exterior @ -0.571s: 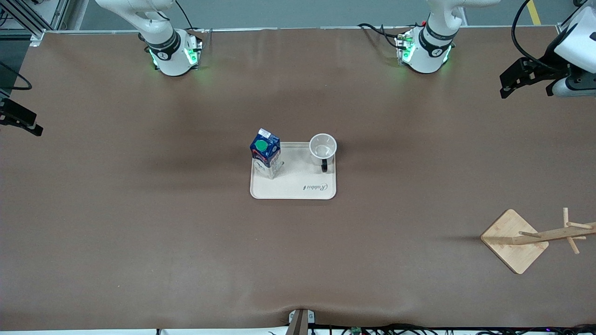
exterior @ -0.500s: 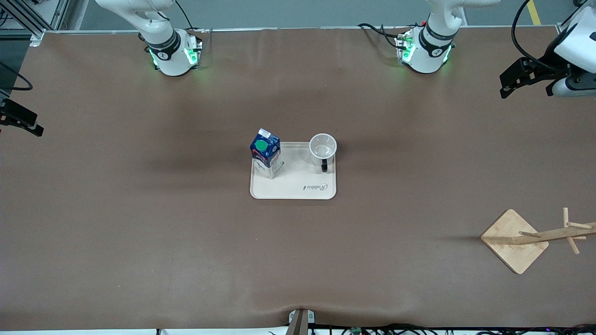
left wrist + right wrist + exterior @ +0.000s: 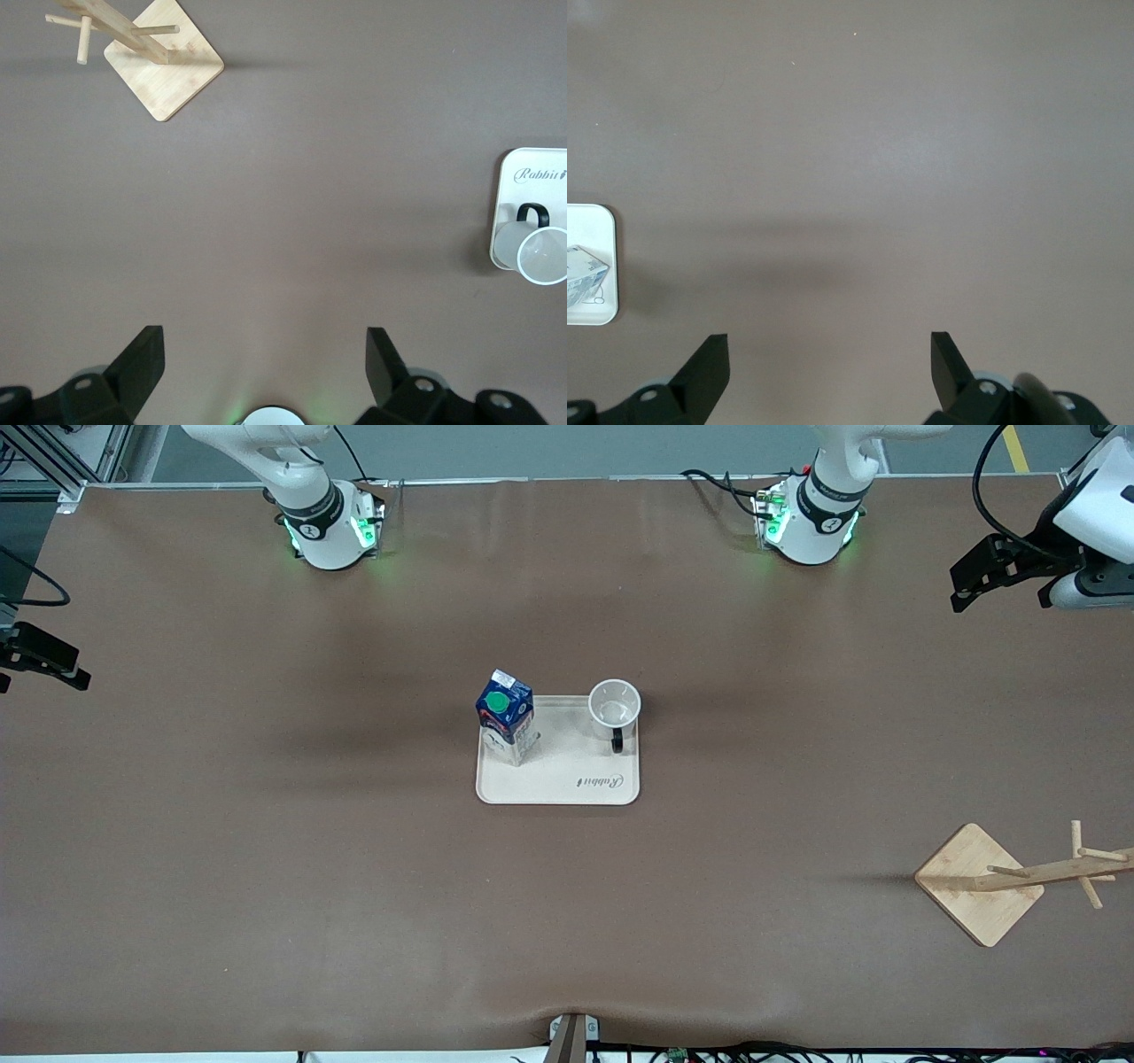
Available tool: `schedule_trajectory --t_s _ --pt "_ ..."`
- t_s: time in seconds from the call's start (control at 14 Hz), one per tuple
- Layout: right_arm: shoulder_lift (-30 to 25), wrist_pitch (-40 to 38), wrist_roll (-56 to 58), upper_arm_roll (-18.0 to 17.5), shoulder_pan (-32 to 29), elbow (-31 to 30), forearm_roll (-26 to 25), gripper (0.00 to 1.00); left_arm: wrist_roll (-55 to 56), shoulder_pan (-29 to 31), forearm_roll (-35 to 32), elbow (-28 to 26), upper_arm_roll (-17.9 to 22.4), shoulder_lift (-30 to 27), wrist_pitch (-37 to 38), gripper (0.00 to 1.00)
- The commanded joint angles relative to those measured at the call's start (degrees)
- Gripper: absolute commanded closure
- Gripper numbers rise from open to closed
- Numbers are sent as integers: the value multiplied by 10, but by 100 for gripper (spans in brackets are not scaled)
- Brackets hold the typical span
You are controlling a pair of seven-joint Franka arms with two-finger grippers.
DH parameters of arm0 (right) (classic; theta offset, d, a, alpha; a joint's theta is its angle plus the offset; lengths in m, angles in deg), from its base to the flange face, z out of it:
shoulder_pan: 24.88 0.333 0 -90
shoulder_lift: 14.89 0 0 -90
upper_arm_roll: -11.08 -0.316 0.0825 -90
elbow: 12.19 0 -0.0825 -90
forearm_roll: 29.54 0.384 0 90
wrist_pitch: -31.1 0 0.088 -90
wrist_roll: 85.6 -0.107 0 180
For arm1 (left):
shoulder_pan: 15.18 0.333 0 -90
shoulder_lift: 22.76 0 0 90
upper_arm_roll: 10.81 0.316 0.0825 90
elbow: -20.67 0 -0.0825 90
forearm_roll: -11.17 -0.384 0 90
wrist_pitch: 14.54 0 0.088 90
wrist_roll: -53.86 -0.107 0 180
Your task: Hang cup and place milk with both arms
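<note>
The milk (image 3: pixel 507 722), a blue-topped carton with a green cap, stands on the cream tray (image 3: pixel 558 784) at mid-table. The white cup (image 3: pixel 615 707) stands upright on the same tray toward the left arm's end, its black handle facing the front camera. My left gripper (image 3: pixel 974 577) is open and empty, high over the left arm's end of the table. My right gripper (image 3: pixel 42 657) is open and empty, at the right arm's end. The left wrist view shows the gripper (image 3: pixel 263 336) and the cup (image 3: pixel 542 254). The right wrist view shows the gripper (image 3: pixel 828 341) and a corner of the milk (image 3: pixel 585 276).
A wooden cup rack (image 3: pixel 979 881) with pegs on a square base stands near the front camera at the left arm's end; it also shows in the left wrist view (image 3: pixel 164 66). Brown table cover lies all around the tray.
My right gripper has shifted slightly at the table's end. The left gripper, milk and cup have not moved.
</note>
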Motion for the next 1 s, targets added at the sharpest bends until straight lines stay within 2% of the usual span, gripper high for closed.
schedule_trajectory --t_s 0.0,0.21,0.64,0.93 --pt "6 -8 2 -7 -9 15 -4 0 3 -3 11 8 -12 13 9 0" --pt "6 -8 1 -7 -8 15 -4 0 44 -2 2 -4 -63 32 -6 0" --pt "6 -7 0 -7 -11 26 -5 0 195 0 2 -128 -167 31 -132 0" --pt "6 -2 0 -7 -11 26 -5 0 282 -1 2 -200 -222 48 -230 0"
